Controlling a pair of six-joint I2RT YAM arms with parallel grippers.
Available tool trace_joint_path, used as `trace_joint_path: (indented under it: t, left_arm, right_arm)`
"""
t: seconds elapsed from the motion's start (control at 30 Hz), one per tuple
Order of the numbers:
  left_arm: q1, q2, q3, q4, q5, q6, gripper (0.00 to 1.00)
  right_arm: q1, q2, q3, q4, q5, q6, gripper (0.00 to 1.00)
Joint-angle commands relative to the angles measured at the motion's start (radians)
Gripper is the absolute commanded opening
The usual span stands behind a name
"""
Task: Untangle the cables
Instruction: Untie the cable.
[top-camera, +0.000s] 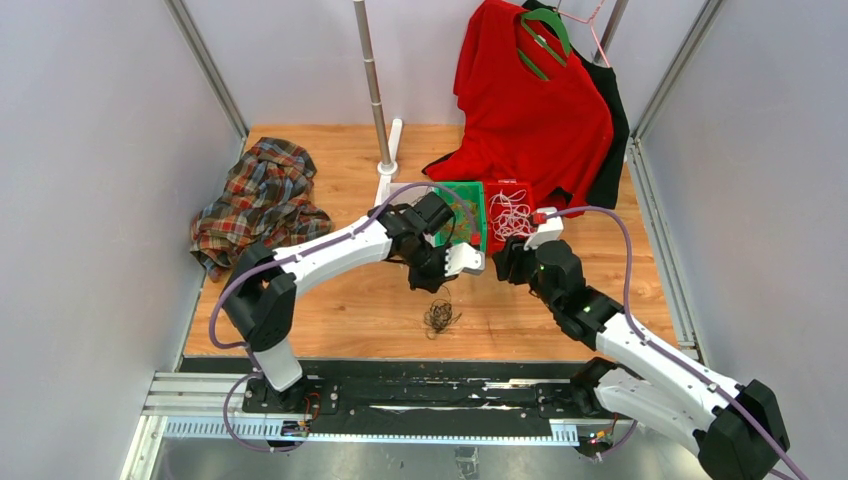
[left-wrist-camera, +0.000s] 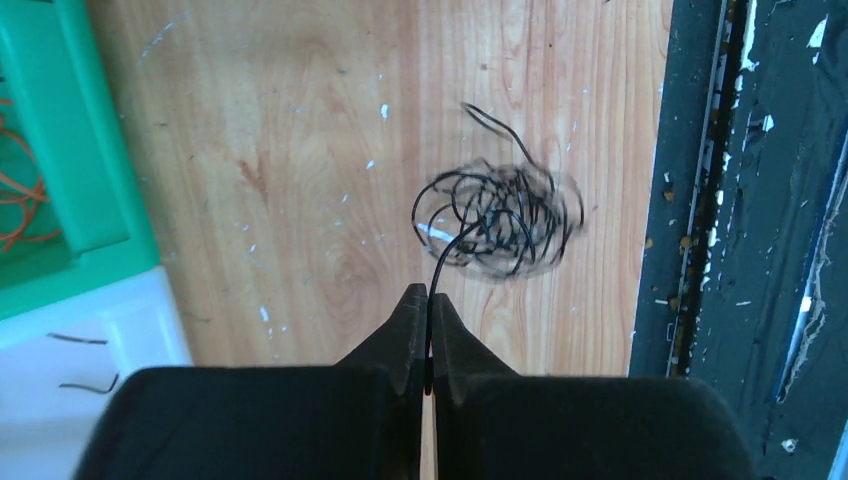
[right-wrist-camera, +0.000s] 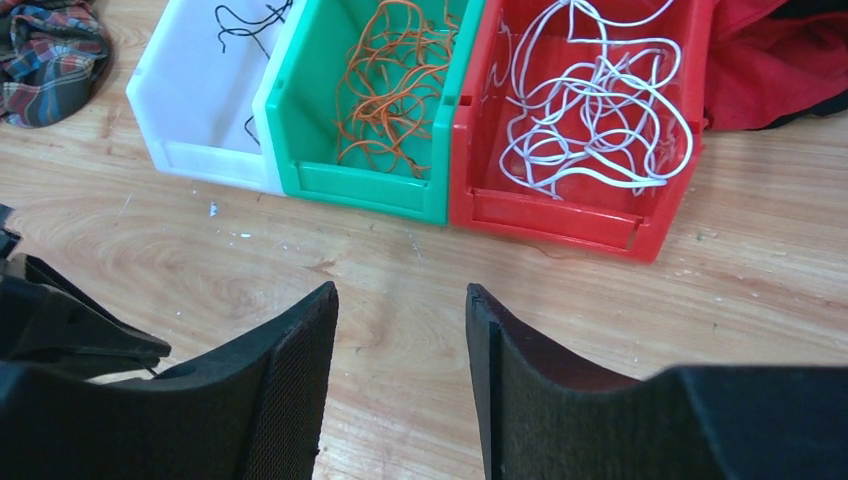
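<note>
Left claw (left-wrist-camera: 429, 296) is pinched tight, tips together, and a single strand of the black cable (left-wrist-camera: 497, 222) runs straight into that pinch. The rest of the bunch hangs in a loose nest above the tabletop (left-wrist-camera: 300, 150) just ahead of the tips. Gripping one end, I'd say, holds the whole wad up off the table.

Right claw (right-wrist-camera: 400, 300) stands partly open, nothing between its pads, bare wood beneath. Beyond it are three bins in a row. The red bin (right-wrist-camera: 550, 215) ahead and a touch right holds white cables (right-wrist-camera: 590, 120). The green bin (right-wrist-camera: 365, 185) just left of it holds orange cables (right-wrist-camera: 385, 90). The white bin (right-wrist-camera: 215, 160) farthest left holds a few black pieces (right-wrist-camera: 245, 20). Sorted by colour, it seems, with the black bunch remaining.
</note>
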Motion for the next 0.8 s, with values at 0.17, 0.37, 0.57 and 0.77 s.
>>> trace_joint_path:
  t: [0.17, 0.37, 0.57, 0.77]
  left_arm:
    - [0.01, -0.189, 0.033, -0.103, -0.082, -0.021, 0.01]
    - [0.026, -0.258, 0.058, -0.125, -0.129, -0.086, 0.01]
    - [0.03, -0.279, 0.074, -0.143, -0.149, -0.139, 0.01]
    - [0.031, -0.311, 0.09, -0.159, -0.154, -0.146, 0.01]
  right_arm:
    - [-0.013, 0.016, -0.029, 0.088, -0.185, 0.022, 0.55]
    - [0.034, 0.023, -0.065, 0.258, -0.371, 0.019, 0.67]
    - [0.15, 0.097, -0.047, 0.331, -0.393, 0.003, 0.67]
    - [0.214, 0.226, -0.037, 0.4, -0.385, 0.012, 0.68]
